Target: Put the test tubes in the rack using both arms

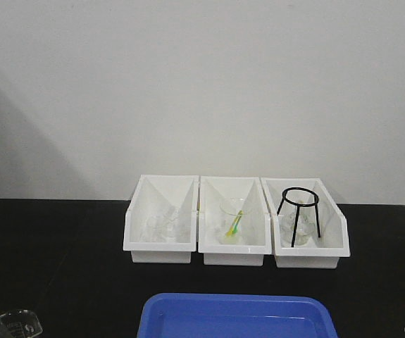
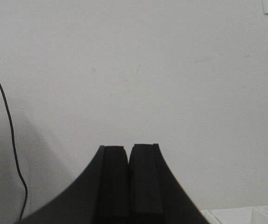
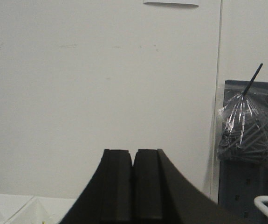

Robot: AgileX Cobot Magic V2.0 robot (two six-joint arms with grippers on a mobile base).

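Left gripper [image 2: 128, 149]: jaws shut pad against pad, nothing between them, facing a white wall. Right gripper [image 3: 133, 151]: the same, closed and empty. Beyond: three white bins [image 1: 209, 211] side by side on the black table [image 1: 47, 246], with a blue tray [image 1: 237, 303] in front. Small beaker [image 1: 12, 325] at the lower-left corner. Test tubes, rack: position cannot be told.

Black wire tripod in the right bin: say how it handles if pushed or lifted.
Thin wire tripod looks rigid, so probably stiff and light. Standing tall on slim legs in its bin, it may tip if pushed high.
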